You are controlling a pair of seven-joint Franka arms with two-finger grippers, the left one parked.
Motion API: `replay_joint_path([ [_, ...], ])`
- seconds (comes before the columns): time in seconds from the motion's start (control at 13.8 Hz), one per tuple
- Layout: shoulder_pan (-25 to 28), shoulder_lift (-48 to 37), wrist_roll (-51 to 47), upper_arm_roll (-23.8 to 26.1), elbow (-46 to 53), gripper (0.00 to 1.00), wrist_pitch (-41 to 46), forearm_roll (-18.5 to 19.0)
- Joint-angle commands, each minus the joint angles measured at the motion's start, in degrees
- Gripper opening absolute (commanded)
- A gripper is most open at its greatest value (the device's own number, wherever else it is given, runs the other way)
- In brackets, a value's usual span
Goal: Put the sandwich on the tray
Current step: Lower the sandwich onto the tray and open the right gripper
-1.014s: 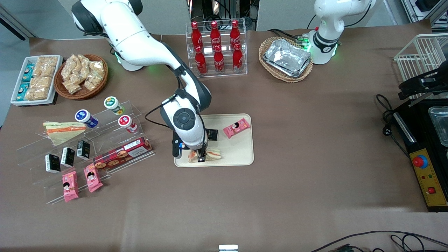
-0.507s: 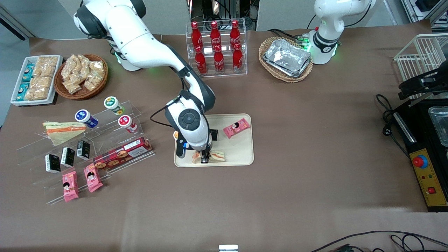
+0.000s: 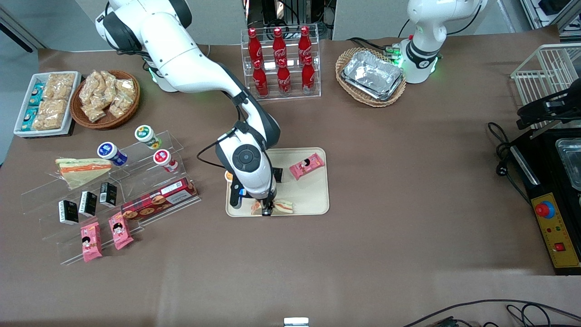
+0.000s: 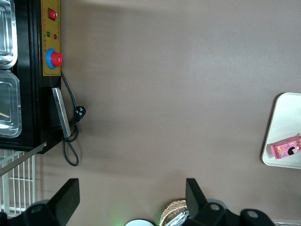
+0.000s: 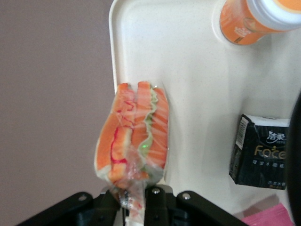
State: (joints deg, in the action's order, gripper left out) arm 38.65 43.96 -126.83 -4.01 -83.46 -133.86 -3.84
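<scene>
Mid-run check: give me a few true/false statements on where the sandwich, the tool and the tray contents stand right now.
1. The tool is shut on the sandwich. True.
2. The sandwich is above the tray, along the rim nearest the front camera. True.
3. The pink snack packet on the tray touches the sandwich. False: they lie apart, the packet farther from the front camera.
4. The tray holds only the sandwich. False: a black carton and an orange bottle are there too.
5. A second sandwich lies on the clear display stand. True.

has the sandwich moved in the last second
Yes. Held by the gripper, the sandwich slid along the tray toward the parked arm's end.
</scene>
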Motion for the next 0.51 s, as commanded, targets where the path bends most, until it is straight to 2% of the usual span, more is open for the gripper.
replay_joint_path([
  [0.0, 0.38, 1.65, -1.40, -0.74, 2.07, 0.21, -0.96, 0.94],
  [0.07, 0.38, 2.00, -1.41, -0.74, 2.16, 0.68, -1.05, 0.94],
  [0.14, 0.38, 2.35, -1.32, -0.82, 2.16, 1.00, -1.32, 1.12],
  [0.43, 0.38, 1.48, -0.79, -0.83, 2.07, 1.00, -1.32, 1.30],
])
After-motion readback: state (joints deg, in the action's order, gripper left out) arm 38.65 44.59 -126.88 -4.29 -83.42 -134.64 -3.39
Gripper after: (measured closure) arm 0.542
